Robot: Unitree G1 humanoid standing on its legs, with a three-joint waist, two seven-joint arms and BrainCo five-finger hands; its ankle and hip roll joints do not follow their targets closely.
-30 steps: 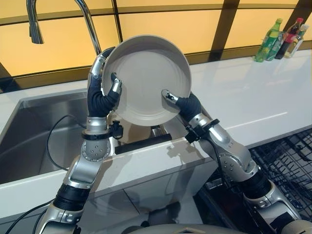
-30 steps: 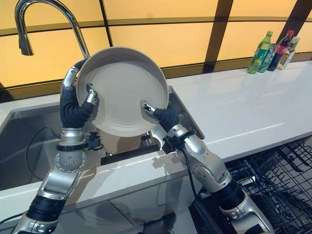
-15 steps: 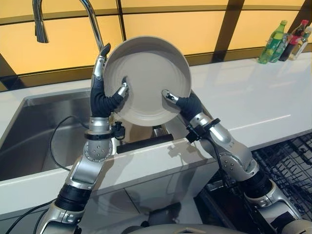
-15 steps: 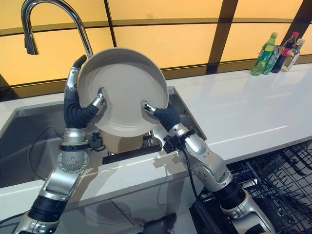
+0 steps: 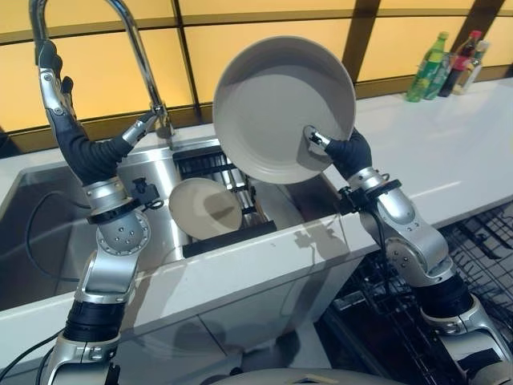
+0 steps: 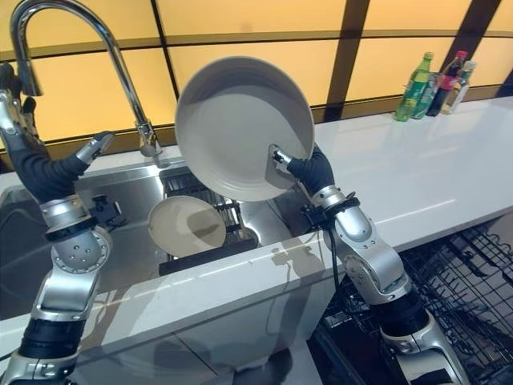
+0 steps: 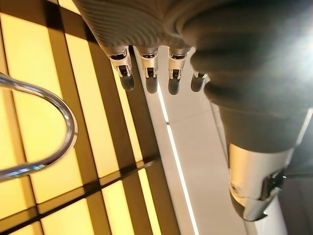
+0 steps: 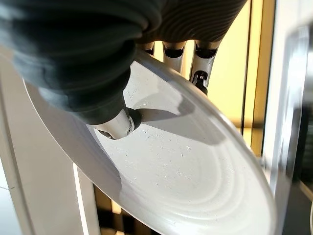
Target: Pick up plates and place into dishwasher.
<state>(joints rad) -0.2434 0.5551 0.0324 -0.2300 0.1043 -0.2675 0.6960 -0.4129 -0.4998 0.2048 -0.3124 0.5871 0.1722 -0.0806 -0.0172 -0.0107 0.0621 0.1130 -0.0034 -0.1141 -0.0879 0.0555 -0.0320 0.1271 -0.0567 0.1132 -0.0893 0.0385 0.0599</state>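
A large grey-white plate (image 5: 276, 116) stands nearly upright above the sink's right side, its inner face toward me. My right hand (image 5: 346, 152) pinches its lower right rim, thumb on the face and fingers (image 8: 201, 68) behind, as the right wrist view shows on the plate (image 8: 195, 176). My left hand (image 5: 76, 136) is raised at the far left by the tap, open and holding nothing, with its straight fingers (image 7: 149, 81) in the left wrist view. A second, smaller plate (image 5: 206, 208) leans in the dark rack (image 5: 200, 160) inside the sink. The dishwasher's black wire rack (image 5: 481, 265) is at lower right.
A tall curved tap (image 5: 132, 48) rises behind the steel sink (image 5: 40, 241). The white counter (image 5: 449, 152) runs to the right, with several bottles (image 5: 445, 60) at its far end. The counter's front edge (image 5: 240, 281) lies between me and the sink.
My left hand has let go of the large plate and swung out left and up beside the tap. The right hand alone now carries the plate, shifted right. The smaller plate in the sink is uncovered.
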